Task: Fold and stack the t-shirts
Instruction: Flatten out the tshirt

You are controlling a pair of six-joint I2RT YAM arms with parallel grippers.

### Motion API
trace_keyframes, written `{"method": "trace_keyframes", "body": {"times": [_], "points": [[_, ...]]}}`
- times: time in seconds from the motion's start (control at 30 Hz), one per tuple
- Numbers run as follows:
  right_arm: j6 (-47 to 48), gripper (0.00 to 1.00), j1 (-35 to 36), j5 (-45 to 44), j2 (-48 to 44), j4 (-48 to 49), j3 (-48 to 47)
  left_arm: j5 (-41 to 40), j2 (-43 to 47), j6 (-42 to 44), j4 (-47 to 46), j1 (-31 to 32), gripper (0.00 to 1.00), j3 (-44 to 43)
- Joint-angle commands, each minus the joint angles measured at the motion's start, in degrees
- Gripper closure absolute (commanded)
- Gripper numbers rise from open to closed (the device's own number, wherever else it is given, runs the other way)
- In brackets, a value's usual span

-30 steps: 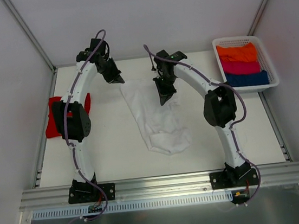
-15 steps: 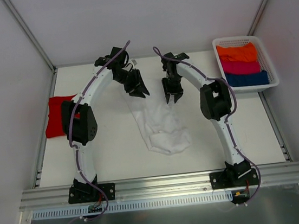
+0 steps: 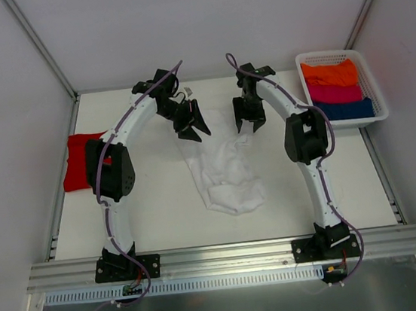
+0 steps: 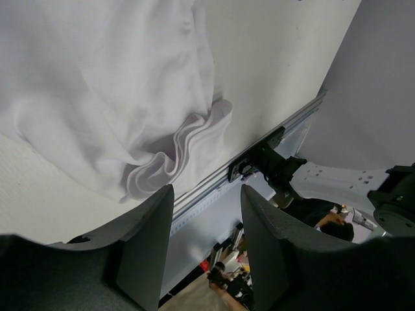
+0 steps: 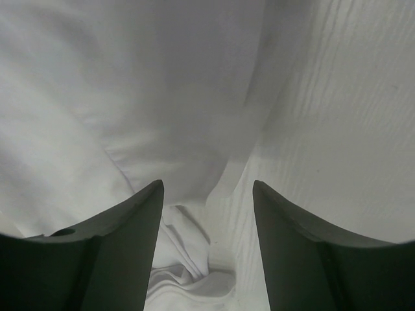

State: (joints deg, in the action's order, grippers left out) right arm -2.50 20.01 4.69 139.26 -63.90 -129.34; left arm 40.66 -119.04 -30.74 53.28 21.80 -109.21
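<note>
1. We saw the white shirt [image 3: 225, 172] lying crumpled in the middle of the table [image 3: 154, 208], and the red shirt [image 3: 80, 162] at the left edge.
2. The left gripper [image 3: 192, 127] hung over the white shirt's far left part, jaws apart and empty.
3. The right gripper [image 3: 248, 120] hung over its far right part, jaws also apart and empty.

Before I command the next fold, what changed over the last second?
Both grippers opened. The left gripper swung right, and the right gripper moved right and farther back. The red t-shirt and basket stayed put.
</note>
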Motion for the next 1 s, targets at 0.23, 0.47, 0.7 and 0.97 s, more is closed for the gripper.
{"method": "trace_keyframes", "body": {"times": [0.23, 0.47, 0.7, 0.97], "points": [[0.39, 0.38, -0.85, -2.84, -0.84, 6.59, -4.34, 2.40, 1.53, 1.47, 2.80, 0.43, 0.54, 0.40], [-1.01, 0.37, -1.64, -1.88, 2.07, 10.19, -6.63, 1.96, 1.45, 1.65, 3.76, 0.43, 0.55, 0.58], [-3.56, 0.40, -2.87, 0.49, 5.14, 11.34, -7.07, 2.22, 0.92, 1.91, 4.20, 0.43, 0.55, -0.30], [-3.39, 0.73, -3.22, 1.64, 5.76, 11.43, -5.66, 2.84, 1.62, 2.09, 4.38, 0.35, 0.54, -0.57]]}}
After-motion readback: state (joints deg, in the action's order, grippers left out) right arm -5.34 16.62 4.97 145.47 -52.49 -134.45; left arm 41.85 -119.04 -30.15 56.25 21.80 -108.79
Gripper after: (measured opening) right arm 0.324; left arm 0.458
